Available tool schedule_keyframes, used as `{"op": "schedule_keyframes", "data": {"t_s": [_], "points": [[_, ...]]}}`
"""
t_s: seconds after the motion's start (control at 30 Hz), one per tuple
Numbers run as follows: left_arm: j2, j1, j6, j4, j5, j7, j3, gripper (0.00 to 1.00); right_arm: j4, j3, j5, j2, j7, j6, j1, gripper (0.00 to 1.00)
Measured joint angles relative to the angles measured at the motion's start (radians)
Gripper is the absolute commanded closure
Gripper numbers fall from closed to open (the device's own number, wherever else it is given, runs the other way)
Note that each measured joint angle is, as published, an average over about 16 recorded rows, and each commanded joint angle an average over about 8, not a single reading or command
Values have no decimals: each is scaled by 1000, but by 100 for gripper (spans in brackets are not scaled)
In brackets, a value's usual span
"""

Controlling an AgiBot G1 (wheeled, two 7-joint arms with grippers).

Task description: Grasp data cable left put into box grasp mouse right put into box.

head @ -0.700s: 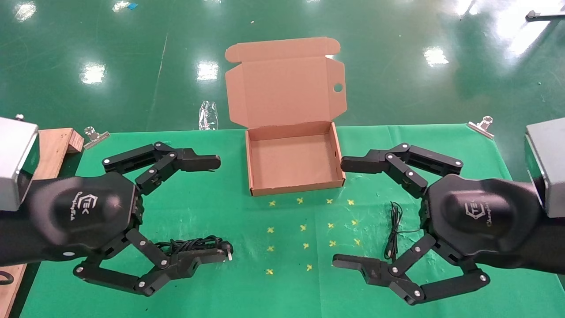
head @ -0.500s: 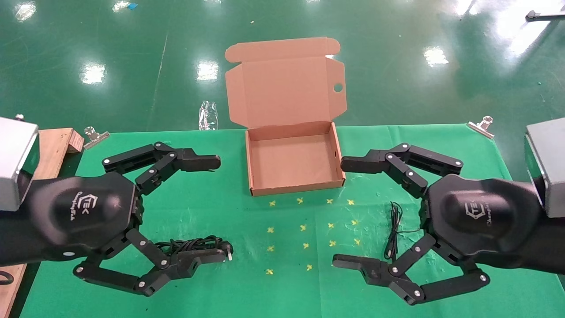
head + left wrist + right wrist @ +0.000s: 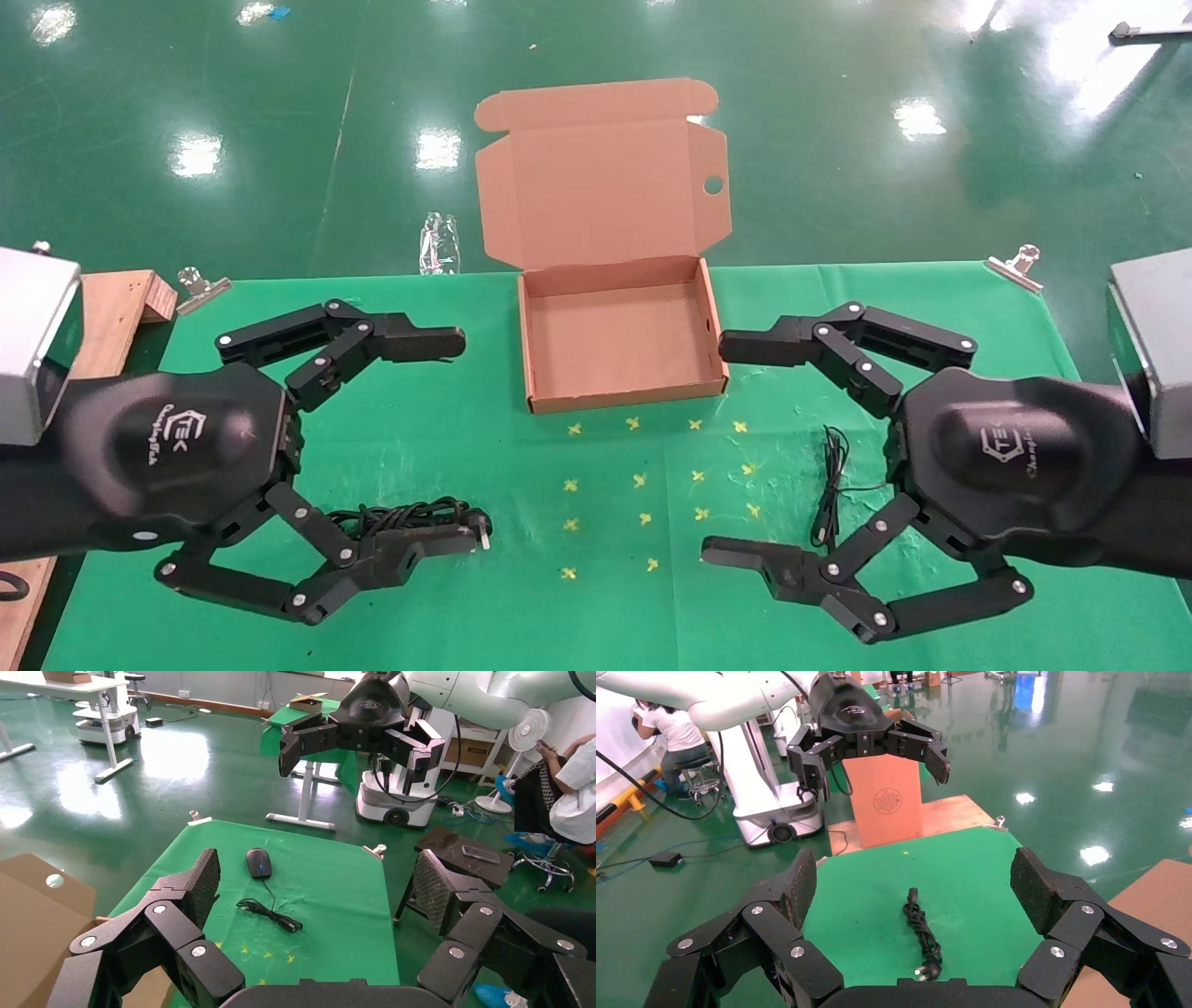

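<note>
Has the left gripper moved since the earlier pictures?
No. The left gripper hangs open in the same place, beside the box and above the data cable.

Bright, even overhead light. White glare patches on glossy floor [image 3: 196,154], strongest at far right. Table [image 3: 484,447] matte, shadows faint and soft. Head view sharp throughout; wrist views bend lines toward edges, near fingers [image 3: 204,881] slightly soft.

The right tool [image 3: 912,888] is spread wide above the table [image 3: 863,903], where the mouse [image 3: 921,932] lies; the left tool [image 3: 866,752] hangs opposite, spread too.
</note>
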Motion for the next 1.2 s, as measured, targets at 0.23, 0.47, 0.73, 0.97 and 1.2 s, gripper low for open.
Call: {"op": "schedule_keyframes", "data": {"t_s": [0.23, 0.47, 0.73, 0.97, 1.2], "points": [[-4, 0, -3, -2, 12, 4, 2, 0, 1, 0, -2, 2, -2, 0, 0, 0], [-22, 8, -47, -25, 128, 41, 24, 0, 23, -9, -67, 39, 1, 22, -5, 0], [-33, -9, -124, -56, 426, 73, 107, 0, 57, -42, -200, 99, 25, 48, -2, 0], [14, -44, -186, -63, 717, 20, 208, 0, 68, -63, -268, 128, 46, 65, -10, 0], [96, -46, -281, -64, 946, -62, 286, 0, 69, -60, -273, 146, 46, 88, -40, 0]]}}
